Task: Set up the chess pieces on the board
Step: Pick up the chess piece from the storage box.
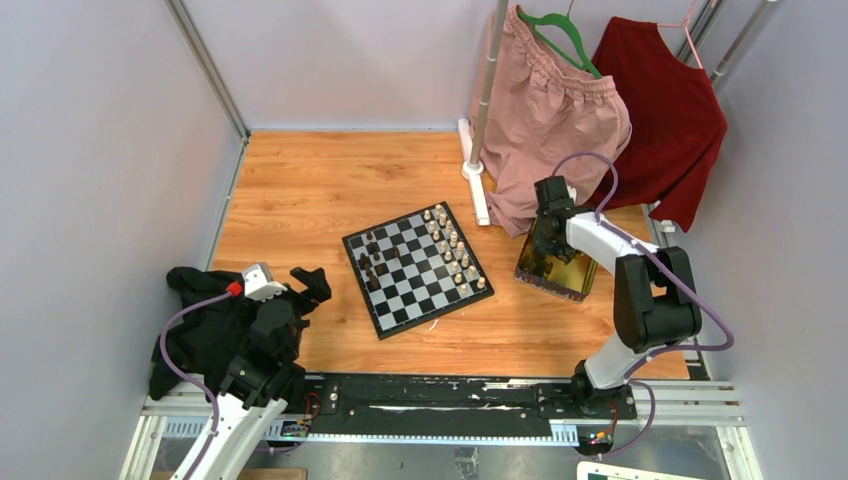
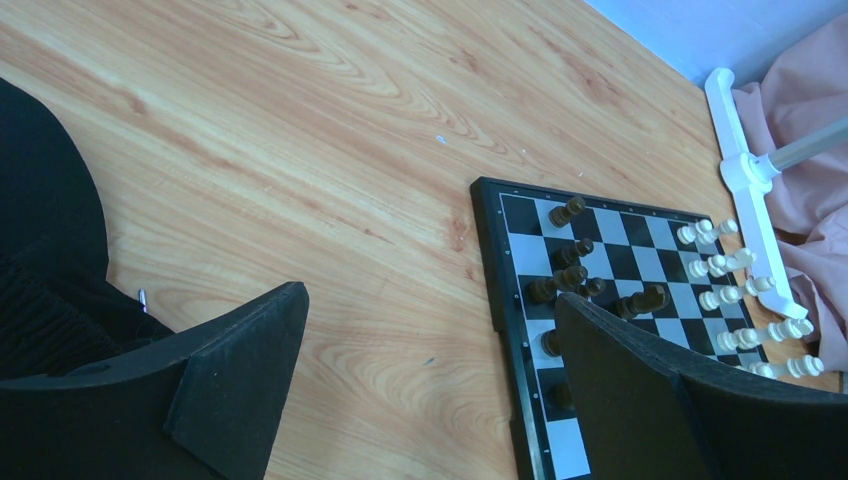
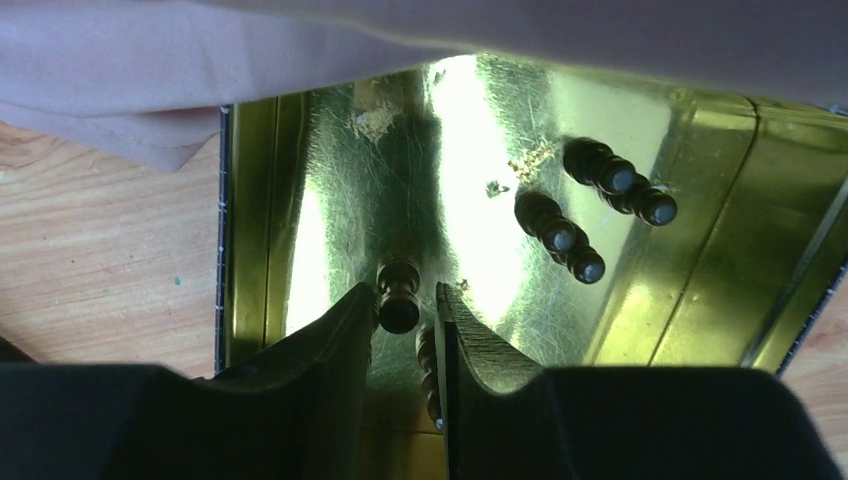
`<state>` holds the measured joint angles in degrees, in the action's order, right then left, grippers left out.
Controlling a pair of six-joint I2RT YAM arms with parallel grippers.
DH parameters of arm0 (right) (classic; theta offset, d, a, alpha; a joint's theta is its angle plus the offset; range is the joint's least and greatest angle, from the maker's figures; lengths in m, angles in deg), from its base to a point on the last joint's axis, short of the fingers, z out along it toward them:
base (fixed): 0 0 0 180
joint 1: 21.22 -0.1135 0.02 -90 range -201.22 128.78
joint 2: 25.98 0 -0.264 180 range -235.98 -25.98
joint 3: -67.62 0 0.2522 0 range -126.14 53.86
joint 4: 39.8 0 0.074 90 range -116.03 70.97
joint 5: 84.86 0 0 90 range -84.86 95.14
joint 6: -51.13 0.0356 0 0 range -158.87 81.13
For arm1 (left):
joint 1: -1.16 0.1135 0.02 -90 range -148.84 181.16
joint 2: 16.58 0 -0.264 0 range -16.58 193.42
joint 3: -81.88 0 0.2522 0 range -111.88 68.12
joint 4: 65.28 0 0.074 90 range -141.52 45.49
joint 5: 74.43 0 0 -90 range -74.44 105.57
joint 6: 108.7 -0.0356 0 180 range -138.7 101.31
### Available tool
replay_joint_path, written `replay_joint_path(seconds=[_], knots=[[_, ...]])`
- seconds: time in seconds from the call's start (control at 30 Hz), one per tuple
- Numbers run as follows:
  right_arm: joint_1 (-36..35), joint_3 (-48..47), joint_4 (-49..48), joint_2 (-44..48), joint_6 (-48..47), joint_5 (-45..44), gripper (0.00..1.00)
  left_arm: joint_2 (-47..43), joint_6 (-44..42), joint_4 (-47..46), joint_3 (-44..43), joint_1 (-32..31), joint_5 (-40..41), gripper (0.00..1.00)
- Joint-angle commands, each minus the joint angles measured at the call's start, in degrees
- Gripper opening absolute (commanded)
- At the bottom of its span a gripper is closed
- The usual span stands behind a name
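The board (image 1: 385, 330) lies mid-table, with several dark chess pieces (image 1: 372, 262) on its left part and cream-white pieces (image 1: 452, 245) along its right edge. The left wrist view shows the board's border (image 2: 520, 330) and the dark pieces (image 2: 570, 275). My left gripper (image 1: 300, 290) is open and empty (image 2: 430, 305), hovering left of the board. My right gripper (image 1: 548, 235) reaches down into the gold tray (image 1: 555, 275). Its jaws (image 3: 405, 297) are closing around a dark piece (image 3: 398, 285). Another piece (image 3: 428, 365) lies by the right finger, and several more (image 3: 560, 235) lie loose in the tray (image 3: 620, 300).
Pink shorts (image 1: 550, 120) hang on a rack and drape over the tray's far edge (image 3: 300, 50). A red garment (image 1: 665, 120) hangs at the right. The rack's white foot (image 1: 470, 170) stands behind the board. A black cloth (image 1: 200, 320) lies under my left arm.
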<state>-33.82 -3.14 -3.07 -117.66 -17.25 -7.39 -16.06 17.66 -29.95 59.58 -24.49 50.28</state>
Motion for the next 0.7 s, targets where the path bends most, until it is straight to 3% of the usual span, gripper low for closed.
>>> replay_joint_path(seconds=[0.0, 0.07, 0.3, 0.67], knots=[[1.08, -2.31, -0.61, -1.32, -0.04, 1.14, 0.33, -3.33, -0.78, -0.20, 1.00, -0.39, 0.08, 1.00], [1.22, -2.43, -0.64, -1.57, -0.08, 1.37, 0.30, -3.31, -0.79, -0.22, 1.02, -0.37, 0.05, 1.00], [1.26, -1.91, -0.43, -0.43, 0.00, 1.71, 0.01, -3.24, -0.80, -0.28, 1.06, -0.37, 0.06, 1.00], [1.26, -2.27, 1.36, 5.55, -1.06, -0.03, 0.00, -3.27, -0.84, -0.20, 1.02, -0.37, 0.16, 1.00]])
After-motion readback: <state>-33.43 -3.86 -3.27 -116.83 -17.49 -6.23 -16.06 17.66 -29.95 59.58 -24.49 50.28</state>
